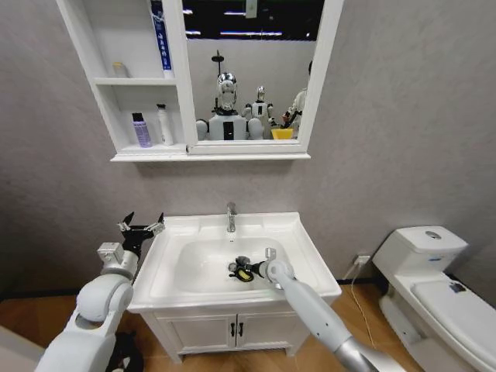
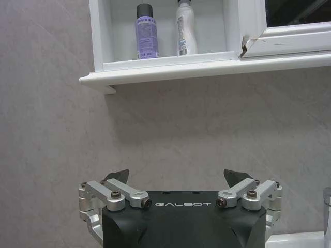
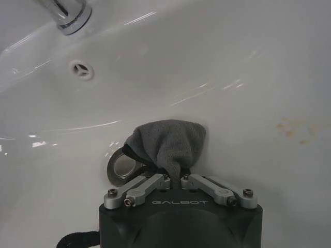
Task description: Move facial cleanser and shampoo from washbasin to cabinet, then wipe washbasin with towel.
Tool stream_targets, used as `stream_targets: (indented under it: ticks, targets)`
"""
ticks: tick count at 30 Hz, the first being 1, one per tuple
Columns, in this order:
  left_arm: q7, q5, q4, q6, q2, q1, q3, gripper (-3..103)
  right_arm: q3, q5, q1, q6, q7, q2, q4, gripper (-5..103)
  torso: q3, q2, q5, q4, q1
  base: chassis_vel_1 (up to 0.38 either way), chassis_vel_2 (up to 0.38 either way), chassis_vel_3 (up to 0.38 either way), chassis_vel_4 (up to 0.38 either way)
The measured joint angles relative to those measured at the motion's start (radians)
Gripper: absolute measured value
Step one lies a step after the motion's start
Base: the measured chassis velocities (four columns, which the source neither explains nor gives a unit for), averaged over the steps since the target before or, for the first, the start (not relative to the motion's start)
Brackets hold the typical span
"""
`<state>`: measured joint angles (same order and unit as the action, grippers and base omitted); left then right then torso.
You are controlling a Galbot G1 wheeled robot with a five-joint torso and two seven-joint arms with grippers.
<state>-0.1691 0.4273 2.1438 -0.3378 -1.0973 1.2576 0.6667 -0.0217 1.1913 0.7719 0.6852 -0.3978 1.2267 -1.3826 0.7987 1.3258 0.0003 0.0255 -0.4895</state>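
Already past the moving stage by the look of it: a purple bottle (image 1: 141,129) and a white bottle (image 1: 164,125) stand side by side in the cabinet (image 1: 105,93), high above the left hand (image 1: 140,226), which idles released beside the washbasin (image 1: 310,256) rim; no bottles remain on the basin. Right hand (image 3: 176,178) is clenched on the towel (image 3: 168,144), pressing it into the bowl just beside the drain (image 3: 120,166) and below the tap (image 3: 67,15); wiping looks underway, not finished.

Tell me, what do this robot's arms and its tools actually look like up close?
Both arms are smooth, rounded white and pale grey shells. Each ends in a black block marked GALBOT in pale letters, carrying silver metal linkages with visible bolts. The left tool has black pointed fingertips. The right tool has the same silver links, with the held towel's black fabric edge showing beside its body.
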Motion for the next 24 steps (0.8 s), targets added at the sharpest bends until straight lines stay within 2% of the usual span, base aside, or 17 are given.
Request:
stream_targets:
  ticks: [2, 3, 4, 6, 8, 10, 13, 17, 19, 24]
  targets:
    - [0.003, 0.001, 0.003, 0.0, 0.002, 0.0, 0.003, 100, 0.019, 0.031, 0.02, 0.008, -0.028, -0.052, -0.035, 4, 0.0, 0.0, 0.0001, -0.0002, 0.0, 0.0, 0.0, 0.0, 0.0]
    - [0.003, 0.001, 0.003, 0.0, 0.002, 0.0, 0.003, 100, 0.019, 0.031, 0.02, 0.008, -0.028, -0.052, -0.035, 4, 0.0, 0.0, 0.0001, -0.0002, 0.0, 0.0, 0.0, 0.0, 0.0]
    - [0.007, 0.001, 0.004, 0.001, 0.002, 0.0, 0.006, 100, 0.035, 0.049, 0.034, 0.01, -0.037, -0.094, -0.054, 3, 0.0, 0.0, 0.0002, -0.0005, 0.0, 0.0, 0.0, 0.0, 0.0]
    - [0.008, 0.001, 0.004, 0.001, 0.002, 0.0, 0.006, 100, 0.041, 0.053, 0.039, 0.01, -0.039, -0.11, -0.061, 3, 0.0, 0.0, 0.0002, -0.0006, 0.0, 0.0, 0.0, 0.0, 0.0]
    - [0.012, 0.001, 0.004, 0.003, 0.002, 0.0, 0.003, 100, 0.064, 0.058, 0.057, 0.008, -0.04, -0.163, -0.087, 3, -0.001, 0.0, 0.0004, -0.0015, 0.0, 0.0, 0.0, 0.0, 0.0]
    - [0.014, 0.0, 0.005, 0.003, 0.0, -0.001, -0.002, 100, 0.073, 0.059, 0.065, 0.009, -0.04, -0.187, -0.104, 3, 0.0, 0.0, 0.0006, -0.002, 0.0, 0.0, 0.0, 0.0, 0.0]
    - [0.013, -0.004, 0.007, 0.004, -0.005, 0.0, -0.009, 100, 0.086, 0.054, 0.077, 0.008, -0.042, -0.225, -0.135, 3, 0.0, 0.0, 0.0007, -0.0015, 0.0, 0.032, 0.041, 0.0, 0.005]
    - [0.013, -0.008, 0.008, 0.005, -0.008, 0.0, -0.017, 100, 0.097, 0.024, 0.082, 0.009, -0.048, -0.257, -0.182, 3, 0.0, 0.0, -0.0004, 0.0002, 0.0, 0.034, 0.027, 0.001, -0.001]
    - [0.011, -0.011, 0.009, 0.005, -0.011, -0.001, -0.023, 100, 0.102, 0.007, 0.08, 0.009, -0.051, -0.274, -0.208, 3, 0.0, 0.0, -0.0012, 0.002, 0.0, 0.0, 0.0, 0.0, 0.0]
    - [0.007, -0.015, 0.016, 0.005, -0.014, 0.0, -0.031, 100, 0.11, -0.013, 0.074, 0.003, -0.023, -0.281, -0.222, 3, 0.0, 0.0, -0.0006, 0.0009, 0.0, -0.018, -0.02, -0.006, -0.008]
